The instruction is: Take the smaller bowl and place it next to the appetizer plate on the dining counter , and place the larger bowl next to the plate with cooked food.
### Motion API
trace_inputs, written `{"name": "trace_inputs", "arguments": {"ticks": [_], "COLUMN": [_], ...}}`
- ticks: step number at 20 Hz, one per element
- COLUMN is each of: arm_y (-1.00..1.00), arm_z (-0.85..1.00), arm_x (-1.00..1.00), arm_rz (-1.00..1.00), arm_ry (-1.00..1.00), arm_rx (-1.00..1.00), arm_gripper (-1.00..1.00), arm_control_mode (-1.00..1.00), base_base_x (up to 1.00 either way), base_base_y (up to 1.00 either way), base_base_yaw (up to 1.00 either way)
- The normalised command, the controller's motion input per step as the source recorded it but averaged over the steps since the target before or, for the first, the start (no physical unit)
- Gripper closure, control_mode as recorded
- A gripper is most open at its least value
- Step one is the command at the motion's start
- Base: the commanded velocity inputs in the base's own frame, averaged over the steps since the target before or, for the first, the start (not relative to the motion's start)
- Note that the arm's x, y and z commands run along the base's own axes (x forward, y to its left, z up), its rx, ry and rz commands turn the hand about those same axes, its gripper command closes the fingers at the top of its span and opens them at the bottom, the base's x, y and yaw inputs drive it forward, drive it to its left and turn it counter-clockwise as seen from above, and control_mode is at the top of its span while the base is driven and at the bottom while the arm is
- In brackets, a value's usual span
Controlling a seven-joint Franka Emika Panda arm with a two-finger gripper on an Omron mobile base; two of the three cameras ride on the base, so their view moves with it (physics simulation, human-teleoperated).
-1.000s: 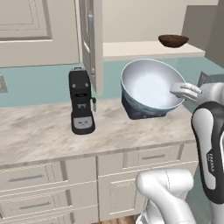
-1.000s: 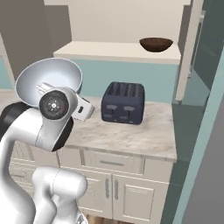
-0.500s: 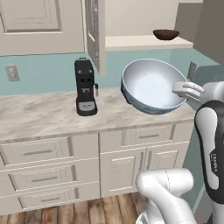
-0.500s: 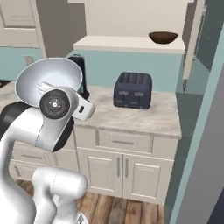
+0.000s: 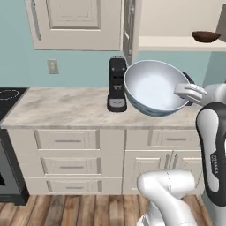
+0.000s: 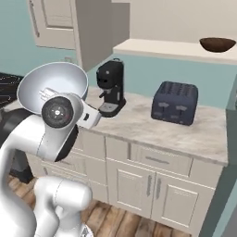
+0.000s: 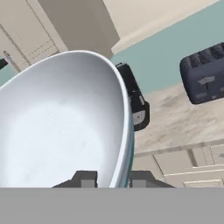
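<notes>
1. The jaws pinch the rim of the larger bowl (image 7: 65,118) — one fingertip inside, one outside.
2. The bowl hangs tilted in the air, above the kitchen worktop (image 5: 66,106).
3. The smaller bowl (image 6: 217,44) sits high on a ledge (image 6: 162,48) — off beyond the toaster (image 6: 175,102).

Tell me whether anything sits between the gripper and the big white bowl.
Nothing does. The gripper is already shut on the rim of the white bowl, one fingertip inside and one outside, holding it tilted in the air above the kitchen worktop.
</notes>
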Motion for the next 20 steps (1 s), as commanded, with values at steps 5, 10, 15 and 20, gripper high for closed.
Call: {"name": "trace_inputs", "arguments": {"ticks": [5,10,15,20], "arm_y": [0.0,0.0,0.0,0.0], "arm_z": [0.0,0.0,0.0,0.0], "arm_x": [0.0,0.0,0.0,0.0], "arm_rz": [0.0,0.0,0.0,0.0], "arm_ry": [0.0,0.0,0.0,0.0], "arm_rx": [0.0,0.0,0.0,0.0], "arm_gripper": [1.0,1.0,1.0,1.0], "arm_control_mode": [1.0,1.0,1.0,1.0], "base_base_x": [0.12,0.01,0.01,0.01], "base_base_y": [0.17,0.25,0.44,0.47], "base_base_yaw": [0.48,0.5,0.47,0.48]}}
